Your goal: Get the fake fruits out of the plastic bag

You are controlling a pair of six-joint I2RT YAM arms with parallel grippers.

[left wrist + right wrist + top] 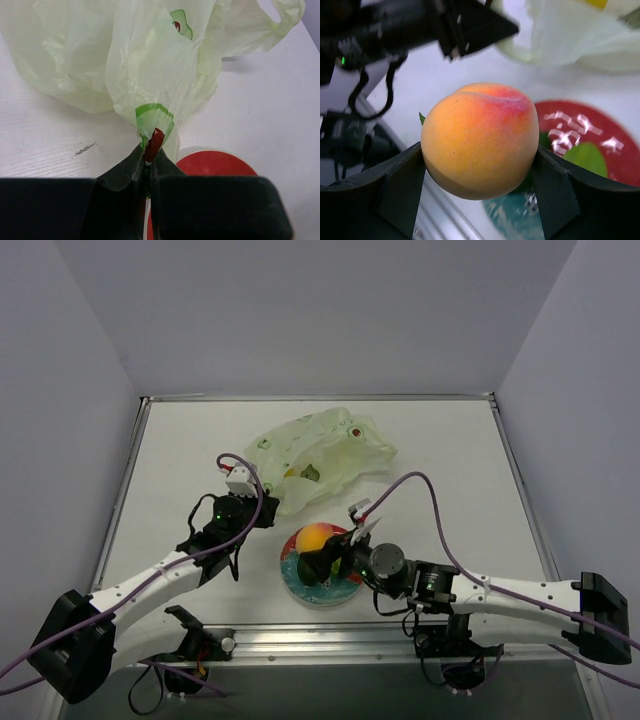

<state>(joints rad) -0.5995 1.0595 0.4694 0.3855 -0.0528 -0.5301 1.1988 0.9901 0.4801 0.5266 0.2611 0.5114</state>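
Orange fruit [480, 137] fills our right gripper [480, 155], jaws clamped on its sides, poised over plate [615, 165]; we judge release goes straight down. Left gripper [148, 150] pinched tight on near edge of plastic bag [150, 65], just beyond plate. Yellow fruit [290, 472] and dark green fruit [312, 473] lie inside bag.

Thin, translucent plastic bag [150, 65] is crinkling w/ slight sheen. Skin of orange fruit [480, 140] is looking matt, velvety. Red plate [600, 125] is glaring glossy. White table [50, 145] is looking matt, faintly grainy. Blk fingers [400, 195] of right gripper [479, 165] are looking matt plastic.
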